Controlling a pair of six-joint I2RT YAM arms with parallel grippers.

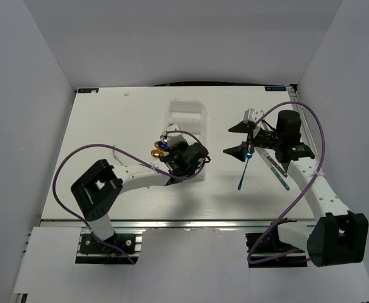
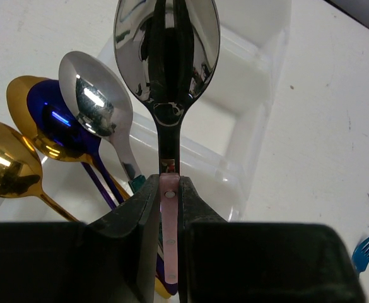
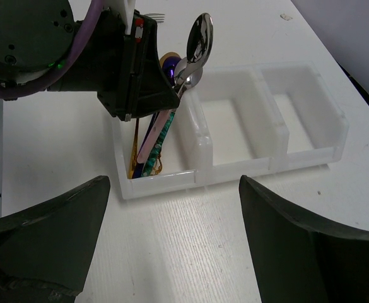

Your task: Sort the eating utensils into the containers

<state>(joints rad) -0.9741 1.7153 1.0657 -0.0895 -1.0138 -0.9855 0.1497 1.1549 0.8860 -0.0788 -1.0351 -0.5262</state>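
Note:
My left gripper [image 2: 169, 189] is shut on the pink handle of a silver spoon [image 2: 166, 57], held over the end compartment of the translucent white tray [image 2: 253, 95]. Gold [image 2: 4, 167], blue [image 2: 58, 123] and silver [image 2: 96, 104] spoons lie in that compartment. In the right wrist view the left gripper [image 3: 143, 95] holds the spoon [image 3: 200, 38] tilted, its handle inside the tray [image 3: 234, 170]. My right gripper [image 3: 175, 221] is open and empty, facing the tray's long side. In the top view the left gripper [image 1: 175, 151] is at the tray's [image 1: 187, 117] near end and the right gripper [image 1: 244, 139] is to its right.
A blue fork [image 1: 244, 170] lies on the table below the right gripper; it also shows in the left wrist view [image 2: 367, 246]. More slim utensils [image 1: 277, 170] lie beside the right arm. The tray's other compartments hold nothing visible. Purple cables loop round both arms.

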